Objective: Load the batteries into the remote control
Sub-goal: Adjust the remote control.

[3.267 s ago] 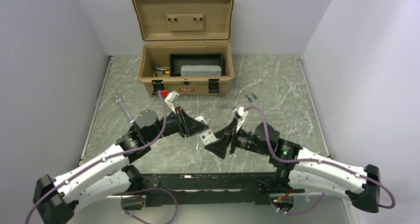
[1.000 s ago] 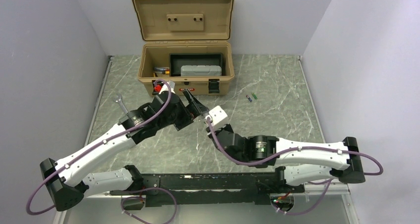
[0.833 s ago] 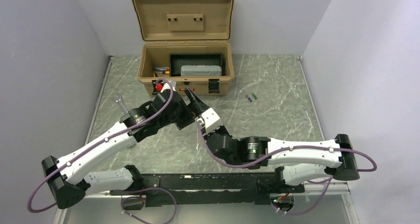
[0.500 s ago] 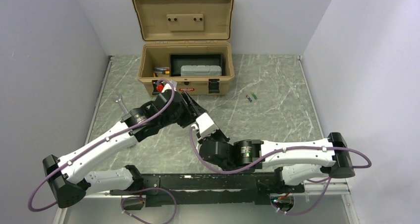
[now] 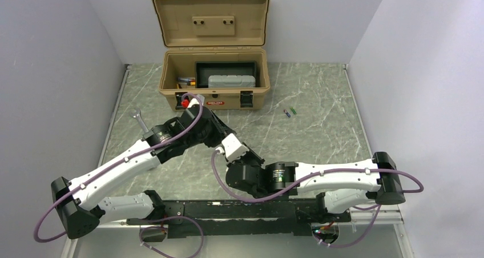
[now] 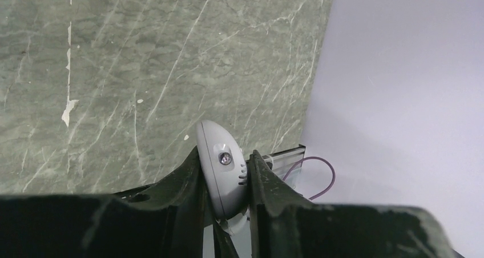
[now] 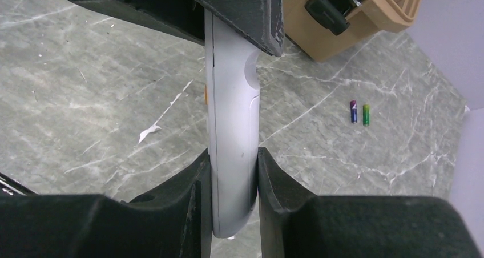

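Robotics lab cell: bare pale walls (image 5: 57, 52), marble-look table (image 5: 319, 98), tan toolbox (image 5: 212, 97), black arm-mounting rail (image 5: 240, 210)

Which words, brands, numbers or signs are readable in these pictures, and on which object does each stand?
Nothing here is legible.
Small red label on the front of the tan plastic toolbox: pale lettering, too small to read.
Dark purple battery and green battery: any print is too small to read.
Slim white plastic remote control: no writing visible on its shown sides.
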Robot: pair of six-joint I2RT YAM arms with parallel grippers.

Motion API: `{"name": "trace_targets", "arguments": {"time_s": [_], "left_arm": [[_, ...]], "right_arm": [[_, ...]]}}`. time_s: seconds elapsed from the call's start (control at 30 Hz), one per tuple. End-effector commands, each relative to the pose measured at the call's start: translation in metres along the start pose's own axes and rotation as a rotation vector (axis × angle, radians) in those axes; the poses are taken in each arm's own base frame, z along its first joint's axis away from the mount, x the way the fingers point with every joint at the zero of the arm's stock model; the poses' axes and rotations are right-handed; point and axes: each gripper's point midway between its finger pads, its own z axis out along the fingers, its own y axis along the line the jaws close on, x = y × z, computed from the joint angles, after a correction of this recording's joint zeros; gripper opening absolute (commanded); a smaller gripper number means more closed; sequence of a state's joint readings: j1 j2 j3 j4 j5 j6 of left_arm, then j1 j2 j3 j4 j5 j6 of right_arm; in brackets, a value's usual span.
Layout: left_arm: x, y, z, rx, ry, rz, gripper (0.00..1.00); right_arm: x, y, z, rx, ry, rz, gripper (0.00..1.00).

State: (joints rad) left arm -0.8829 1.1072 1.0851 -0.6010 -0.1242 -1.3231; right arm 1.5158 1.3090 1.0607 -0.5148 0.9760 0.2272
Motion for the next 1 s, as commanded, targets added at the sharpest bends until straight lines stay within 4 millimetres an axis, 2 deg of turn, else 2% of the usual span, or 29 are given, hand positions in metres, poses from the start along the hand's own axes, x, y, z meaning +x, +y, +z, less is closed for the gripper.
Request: {"name": "trace_targets", "arguments": {"time_s": [0.0, 0.07, 0.17, 0.27, 0.4, 0.47, 0.5, 0.57, 0.7, 0.87, 0.97], "left_arm": [[0.008, -0.008, -0.002, 0.077, 0.034, 0.022, 0.00], [0.011, -0.009, -0.001, 0.116, 0.042, 0.039, 0.00], [0.012, -0.007, -0.001, 0.151, 0.034, 0.058, 0.00], [0.013, 0.000, -0.002, 0.176, 0.019, 0.076, 0.00], [0.017, 0.006, -0.004, 0.264, 0.010, 0.102, 0.00], [0.020, -0.001, -0.009, 0.380, 0.004, 0.149, 0.00], [0.023, 0.003, -0.008, 0.415, 0.007, 0.167, 0.00], [0.022, -0.003, -0.013, 0.499, -0.005, 0.188, 0.00], [0.024, -0.009, -0.021, 0.590, -0.008, 0.248, 0.00], [0.030, -0.018, -0.026, 0.678, 0.022, 0.265, 0.00], [0.032, -0.020, -0.024, 0.694, 0.040, 0.252, 0.00]], "right_arm": [[-0.041, 0.005, -0.013, -0.087, -0.113, 0.188, 0.35], [-0.047, 0.008, -0.017, -0.127, -0.133, 0.218, 0.52], [-0.060, 0.014, -0.029, -0.221, -0.188, 0.278, 0.65], [-0.066, 0.015, -0.039, -0.295, -0.237, 0.344, 0.73], [-0.057, 0.011, -0.048, -0.347, -0.254, 0.420, 0.83], [-0.050, 0.014, -0.054, -0.403, -0.257, 0.434, 0.88], [-0.047, 0.014, -0.057, -0.428, -0.259, 0.443, 0.90], [-0.038, 0.013, -0.058, -0.448, -0.247, 0.473, 0.94], [-0.024, 0.007, -0.052, -0.461, -0.225, 0.547, 0.95], [-0.024, 0.005, -0.048, -0.548, -0.247, 0.645, 0.96], [-0.020, 0.001, -0.039, -0.534, -0.229, 0.657, 0.95]]}}
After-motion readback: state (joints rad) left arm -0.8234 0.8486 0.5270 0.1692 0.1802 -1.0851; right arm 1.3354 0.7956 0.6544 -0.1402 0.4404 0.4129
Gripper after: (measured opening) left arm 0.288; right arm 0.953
